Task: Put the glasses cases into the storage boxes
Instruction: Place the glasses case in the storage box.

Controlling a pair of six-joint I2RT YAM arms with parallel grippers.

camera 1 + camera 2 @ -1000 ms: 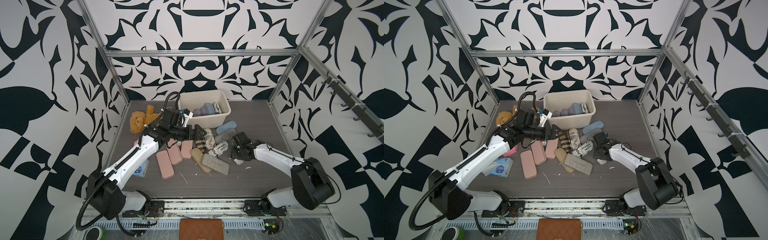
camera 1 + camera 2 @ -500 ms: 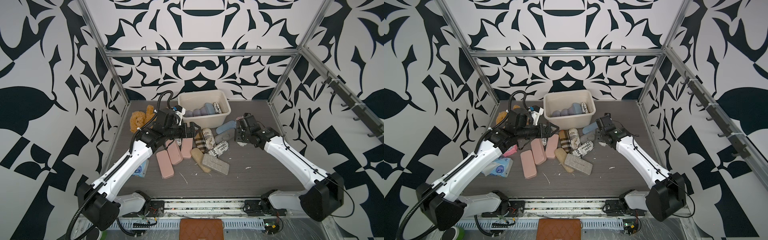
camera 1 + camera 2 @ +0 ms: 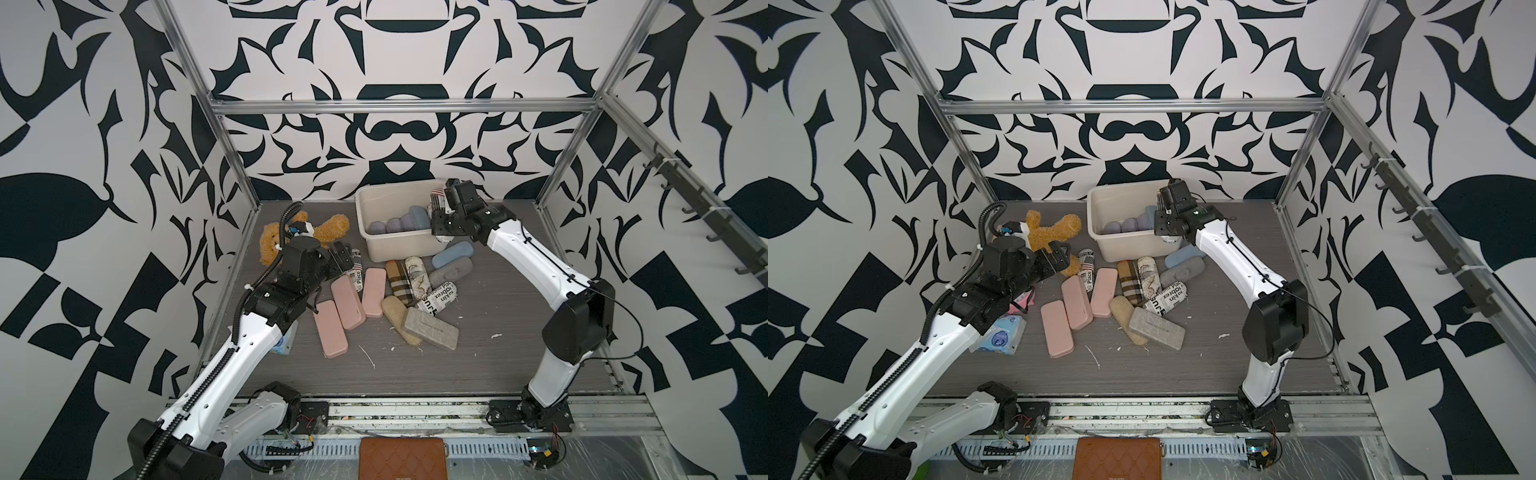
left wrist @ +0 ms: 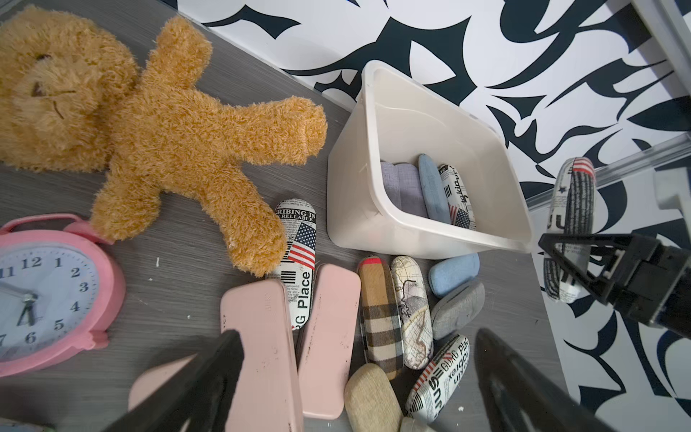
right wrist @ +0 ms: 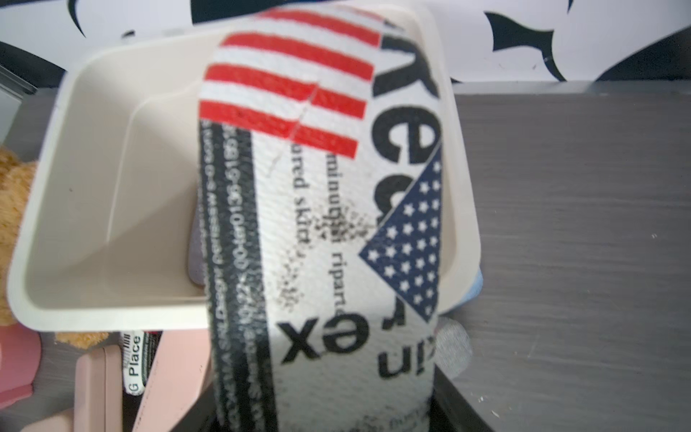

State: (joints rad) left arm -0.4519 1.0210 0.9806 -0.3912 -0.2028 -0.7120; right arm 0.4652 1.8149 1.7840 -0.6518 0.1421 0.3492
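Observation:
My right gripper [image 3: 439, 218] [image 5: 321, 407] is shut on a newspaper-print glasses case [image 5: 321, 209] [image 4: 570, 224]. It holds the case on end above the right end of the cream storage box [image 3: 399, 188] [image 3: 1125, 189] [image 5: 112, 310]. Lilac, blue and newspaper-print cases [image 4: 422, 190] lie inside the box. Several more cases lie in front of it: pink [image 3: 347, 297], plaid [image 3: 399, 282], light blue [image 3: 452, 254], grey felt [image 3: 451, 272], newspaper-print [image 3: 436, 297] and tan [image 3: 397, 316]. My left gripper [image 3: 345, 259] [image 4: 359, 336] hangs open and empty over the pink cases.
A teddy bear [image 3: 328, 228] lies at the back left, one leg over a newspaper-print case [image 4: 299, 239]. A pink alarm clock [image 4: 48, 291] and a tissue packet [image 3: 998, 338] sit beside my left arm. A brown wallet [image 3: 403, 457] lies on the front ledge.
My right arm has lifted the newspaper-print case off the table and carried it back over the box's right end. My left gripper has drawn back to the left, still open.

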